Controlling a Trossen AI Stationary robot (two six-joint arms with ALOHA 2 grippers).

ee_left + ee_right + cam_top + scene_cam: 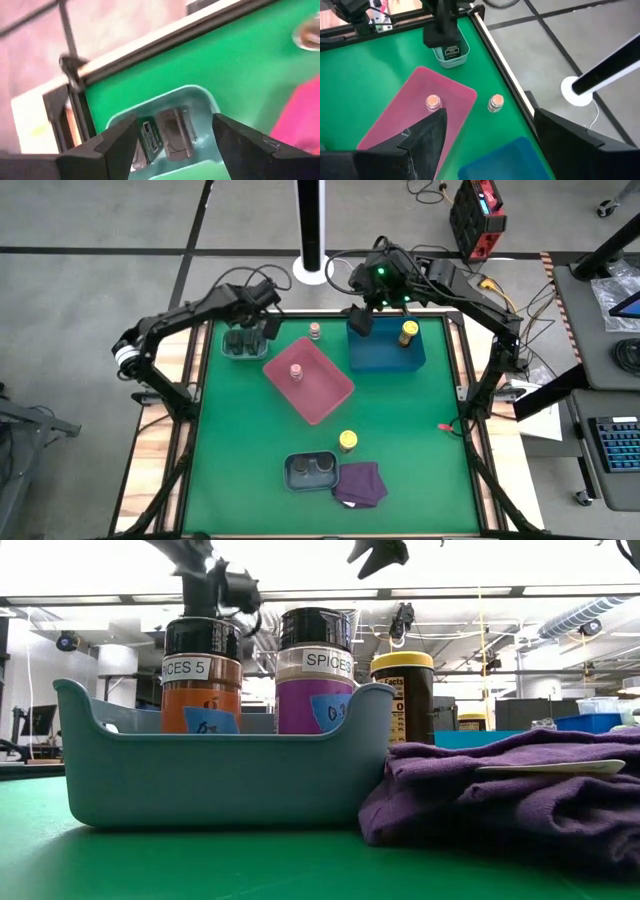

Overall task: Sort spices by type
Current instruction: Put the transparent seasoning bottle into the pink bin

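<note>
My left gripper (247, 330) (175, 120) hangs open over the teal tray (228, 350) at the table's far left, where two dark jars (169, 134) stand. My right gripper (360, 320) (490, 112) is open above the far left corner of the blue tray (385, 355), which holds a yellow jar (409, 332). One pink jar (296, 371) stands in the pink tray (318, 395), another (315, 330) on the table beyond it. A second yellow jar (347, 441) stands on the table. Two dark-lidded jars (255, 670) sit in the grey tray (292, 480).
A purple cloth (360, 483) lies crumpled beside the grey tray at the near edge. The green mat shows bare on the near left and along the right side. A small red item (444, 427) lies near the right edge.
</note>
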